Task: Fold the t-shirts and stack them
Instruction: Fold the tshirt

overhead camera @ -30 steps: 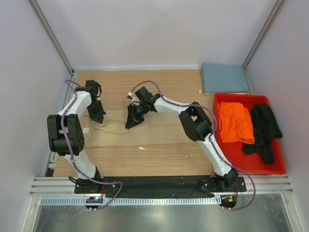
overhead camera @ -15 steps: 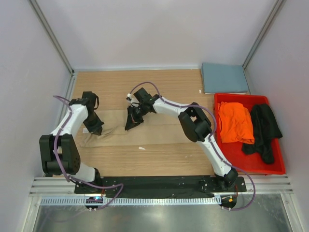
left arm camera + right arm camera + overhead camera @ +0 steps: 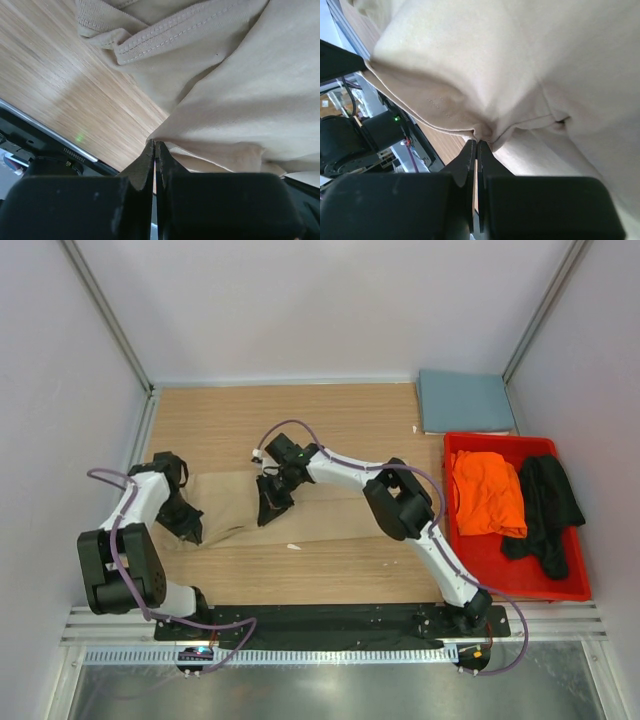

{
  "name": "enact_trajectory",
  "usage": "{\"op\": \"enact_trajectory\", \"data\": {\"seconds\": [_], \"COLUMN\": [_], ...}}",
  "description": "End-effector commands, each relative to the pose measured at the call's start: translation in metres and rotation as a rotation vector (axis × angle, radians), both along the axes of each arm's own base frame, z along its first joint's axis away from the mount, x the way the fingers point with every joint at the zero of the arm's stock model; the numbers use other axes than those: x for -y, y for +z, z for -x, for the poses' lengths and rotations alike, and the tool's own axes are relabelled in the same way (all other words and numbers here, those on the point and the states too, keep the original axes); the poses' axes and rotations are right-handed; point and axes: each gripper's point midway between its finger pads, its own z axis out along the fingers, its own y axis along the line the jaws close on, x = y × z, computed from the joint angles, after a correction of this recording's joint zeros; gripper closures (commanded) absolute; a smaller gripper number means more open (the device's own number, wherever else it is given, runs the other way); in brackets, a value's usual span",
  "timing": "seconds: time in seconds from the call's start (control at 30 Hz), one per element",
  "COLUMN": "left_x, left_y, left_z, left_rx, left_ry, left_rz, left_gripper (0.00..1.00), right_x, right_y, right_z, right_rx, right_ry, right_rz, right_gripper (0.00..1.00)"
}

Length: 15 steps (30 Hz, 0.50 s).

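The tan-beige t-shirt (image 3: 225, 502) lay on the counter (image 3: 330, 570) between the arms. The left hand (image 3: 154, 146) was pinched tight on its edge, and the right hand (image 3: 476, 144) likewise clamped a fold (both jaws fully together). The orange t-shirt (image 3: 487, 490) and black t-shirt (image 3: 545, 502) sat in the red bin (image 3: 560, 590).
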Motion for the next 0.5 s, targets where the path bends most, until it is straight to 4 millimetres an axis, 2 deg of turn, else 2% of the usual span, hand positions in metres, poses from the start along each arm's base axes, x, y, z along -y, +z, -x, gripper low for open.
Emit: {"op": "enact_trajectory", "data": {"seconds": [0.0, 0.17, 0.33, 0.47], "left_x": [-0.004, 0.004, 0.003, -0.001], "left_y": [0.004, -0.013, -0.025, -0.024], "left_z": [-0.007, -0.027, -0.025, -0.024], "left_rx": [0.038, 0.036, -0.005, -0.010], "left_ry": [0.032, -0.034, -0.066, -0.076], "left_rz": [0.007, 0.083, 0.093, 0.072], "left_gripper": [1.00, 1.00, 1.00, 1.00], "right_x": [-0.007, 0.001, 0.004, 0.003], "right_y": [0.045, 0.045, 0.049, 0.050], "right_z": [-0.005, -0.007, -0.014, -0.023], "right_rx": [0.105, 0.147, 0.196, 0.202], "right_ry": [0.015, 0.016, 0.001, -0.015], "right_rz": [-0.055, -0.027, -0.012, -0.018], "right_gripper": [0.99, 0.98, 0.99, 0.98]}}
